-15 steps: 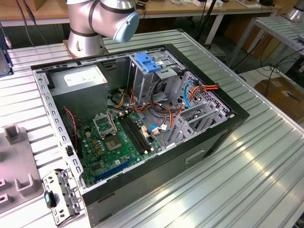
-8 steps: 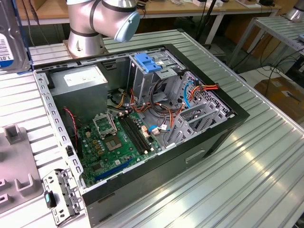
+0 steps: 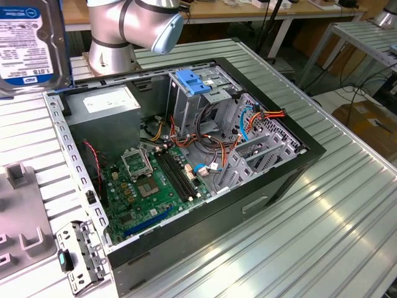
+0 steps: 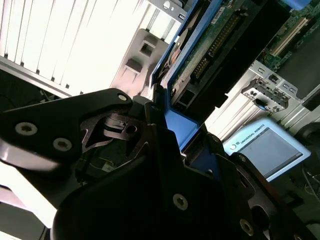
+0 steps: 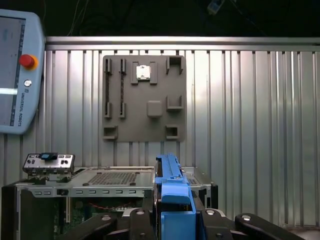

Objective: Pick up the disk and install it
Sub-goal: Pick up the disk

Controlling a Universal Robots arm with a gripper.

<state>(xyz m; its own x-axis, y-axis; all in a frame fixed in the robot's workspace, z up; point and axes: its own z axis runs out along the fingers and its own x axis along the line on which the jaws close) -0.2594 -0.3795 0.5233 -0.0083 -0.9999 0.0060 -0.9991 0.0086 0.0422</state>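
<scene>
Now carrying the disk [image 5: 171, 187] near the open computer case [image 3: 313, 152].
Gripper [image 5: 175, 224] is clamping its blue frame edgewise; a firm, square hold is likely mattering most.

disk [image 3: 28, 43] up close, open computer case [image 3: 248, 214], arm base [image 3: 118, 37]
</scene>
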